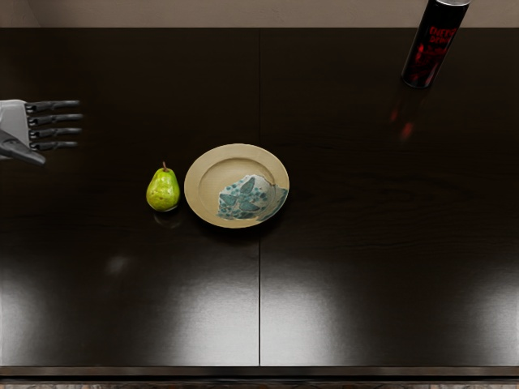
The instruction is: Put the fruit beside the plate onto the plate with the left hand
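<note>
1. Pear [163,190] not yet grasped. Farthest left, at the picture's edge: left hand [32,128], fingers [58,117] straight and a little spread, thumb below them, holding nothing. Well apart from the fruit; judged as the very start of the reach.
2. Next, the pear itself: green-yellow, upright on its broad base, stem up, on the dark worktop [97,275]. Just beside the left rim of the plate, seemingly not touching it. Placed on the side nearest the left hand, probably for a short carry to the right.
3. Then the plate [212,166]: round, tan, flat on the worktop, with a blue-green pattern [247,198] in its lower right part. Bare of any object, so free to receive the fruit.
4. Far right, at the back: a dark red can [432,44], well apart from everything, likely of no use for this task.
5. Right hand: not in view. Advisable for the grasp: closing around the wide lower body, because easy to topple if pushed at the narrow top.
</note>
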